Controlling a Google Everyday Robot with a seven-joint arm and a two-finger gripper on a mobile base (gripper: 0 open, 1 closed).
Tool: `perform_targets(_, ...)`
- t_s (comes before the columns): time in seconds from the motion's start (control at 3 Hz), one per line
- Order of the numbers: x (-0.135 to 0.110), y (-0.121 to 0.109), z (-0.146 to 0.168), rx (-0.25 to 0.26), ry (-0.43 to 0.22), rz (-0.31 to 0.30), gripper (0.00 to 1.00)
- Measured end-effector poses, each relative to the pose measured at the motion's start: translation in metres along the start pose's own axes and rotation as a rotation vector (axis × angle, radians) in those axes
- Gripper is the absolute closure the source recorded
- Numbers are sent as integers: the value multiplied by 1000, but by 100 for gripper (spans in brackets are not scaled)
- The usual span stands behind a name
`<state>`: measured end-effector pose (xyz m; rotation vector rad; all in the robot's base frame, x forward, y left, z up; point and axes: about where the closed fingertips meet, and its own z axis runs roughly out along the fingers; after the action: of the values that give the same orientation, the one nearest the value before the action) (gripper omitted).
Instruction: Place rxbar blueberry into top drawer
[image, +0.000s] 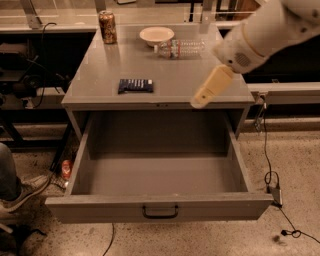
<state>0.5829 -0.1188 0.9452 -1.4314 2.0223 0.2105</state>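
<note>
Now the bar (135, 85) lies centre-left on the cabinet top (175, 80), above the open drawer (100, 207). Our gripper (200, 100) hovers right of centre; open or closed, we cannot tell. We should come down squarely across the bar's short width.

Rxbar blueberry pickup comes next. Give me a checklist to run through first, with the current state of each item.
1. Top drawer pulled open: ok.
2. Drawer floor free for the bar: ok, nothing shows inside.
3. Rxbar blueberry lying flat on the cabinet top, uncovered: ok.
4. Gripper over the bar: not ok; it hangs near the top's front edge, to the bar's right in the camera view, apart from it.
5. Route from gripper to bar free: ok; the plastic bottle, bowl and can sit at the back.
</note>
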Motion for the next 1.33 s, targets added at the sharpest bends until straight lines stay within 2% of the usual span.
perform_targets(0.33,-52,-23,34,-35,-98,-111,0)
perform_targets(0.67,-94,-42,75,-76,-126,-169,0)
perform_targets(1.0,-113,-52,118,-132,-131,-159,0)
perform_targets(1.33,-119,-57,154,-189,-140,-139,0)
